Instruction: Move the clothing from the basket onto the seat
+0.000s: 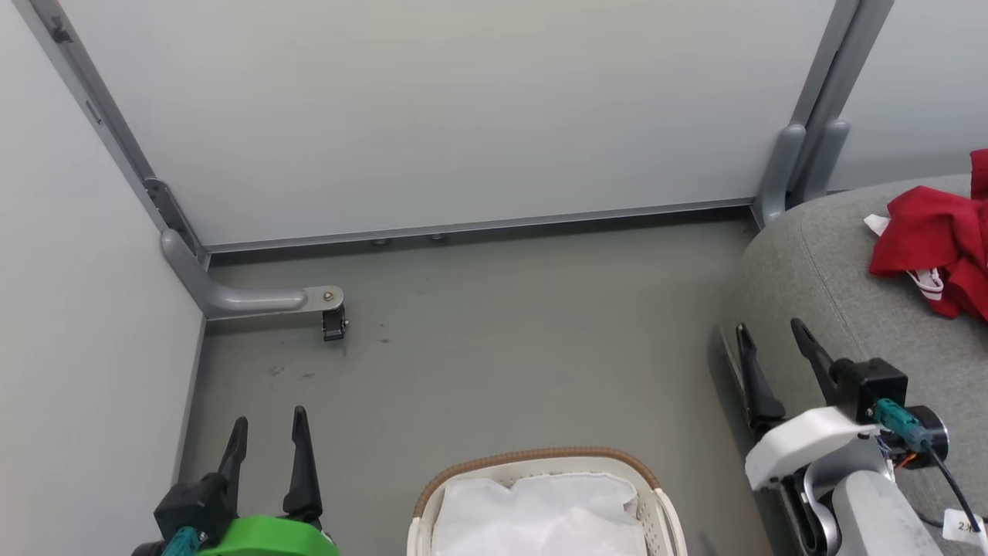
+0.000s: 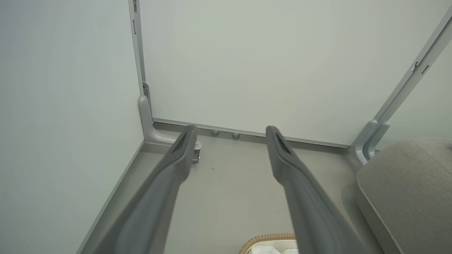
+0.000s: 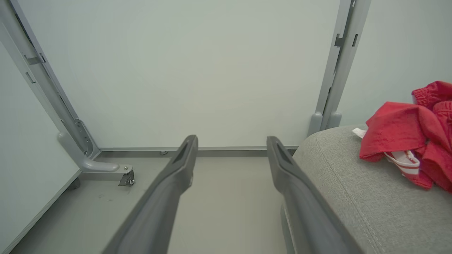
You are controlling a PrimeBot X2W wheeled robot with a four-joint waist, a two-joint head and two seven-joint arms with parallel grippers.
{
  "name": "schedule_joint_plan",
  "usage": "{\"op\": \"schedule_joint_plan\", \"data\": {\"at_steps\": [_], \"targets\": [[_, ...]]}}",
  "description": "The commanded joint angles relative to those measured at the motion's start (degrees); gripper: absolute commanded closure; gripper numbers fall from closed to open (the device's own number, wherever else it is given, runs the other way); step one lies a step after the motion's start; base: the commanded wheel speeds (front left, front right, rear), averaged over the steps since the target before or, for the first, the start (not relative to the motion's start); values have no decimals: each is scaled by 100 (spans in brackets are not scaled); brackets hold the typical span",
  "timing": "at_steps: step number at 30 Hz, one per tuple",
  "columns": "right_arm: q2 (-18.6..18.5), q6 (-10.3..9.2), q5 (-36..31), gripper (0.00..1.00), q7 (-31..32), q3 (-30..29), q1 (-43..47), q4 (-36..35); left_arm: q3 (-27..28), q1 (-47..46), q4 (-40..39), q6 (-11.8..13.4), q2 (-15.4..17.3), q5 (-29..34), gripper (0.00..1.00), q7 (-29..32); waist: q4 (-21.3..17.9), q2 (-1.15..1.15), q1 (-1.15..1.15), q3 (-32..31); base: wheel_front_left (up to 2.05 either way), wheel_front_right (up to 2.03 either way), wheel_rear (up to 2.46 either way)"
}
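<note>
Head view, my report: the red clothing (image 1: 938, 232) lies heaped on the grey seat (image 1: 818, 293), toward its right edge, with white stripes and trim showing. The laundry basket (image 1: 540, 463) stands on the floor (image 1: 502, 347). What I can see of its inside is its white cloth liner (image 1: 540, 510).

Desk: And the pincers?

Me: Both released, grasping nothing. The left gripper (image 1: 270, 417) hangs over the floor left of the basket. The right gripper (image 1: 769, 326) hovers at the seat's near left corner, fingers spread, well apart from the garments.

Desk: Why placed so?

Me: My reading is that the heap sits within reach of the right arm from the basket side. With both grippers clear of it, the transfer looks done. The basket's near half is out of frame, so I cannot swear to that.

Desk: Any writing?

Me: No brand is legible. A small white tag (image 1: 963, 527) on the right arm's cable (image 1: 945, 471) carries print beginning with a 2, and the rest is too small. A white tab (image 1: 878, 225) at the heap's left edge shows no print I can read.
</note>
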Motion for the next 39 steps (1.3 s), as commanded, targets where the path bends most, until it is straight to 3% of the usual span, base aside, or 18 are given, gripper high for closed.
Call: {"op": "schedule_joint_plan", "data": {"at_steps": [1,25,26,30,39], "targets": [[-24,-6,55,0,-26,40,168,-55,7,99,5,-42,-4,16,0,-3,68,0,1,-55,0,0,0],[-24,-6,235,0,-28,376,620,-214,-230,139,141,-34,-9,-173,0,-4,48,0,1,-128,0,0,0],[-24,-6,239,100,-27,386,630,-208,-236,137,152,-33,-9,-194,100,-4,50,0,1,-129,0,0,0],[34,1,257,100,39,372,589,-69,-217,97,282,-23,-15,-250,100,21,48,0,1,-128,0,0,0],[27,1,1259,100,321,248,578,-168,-41,-8,225,-87,-15,-1118,100,283,21,0,1,-116,0,0,0]]}}
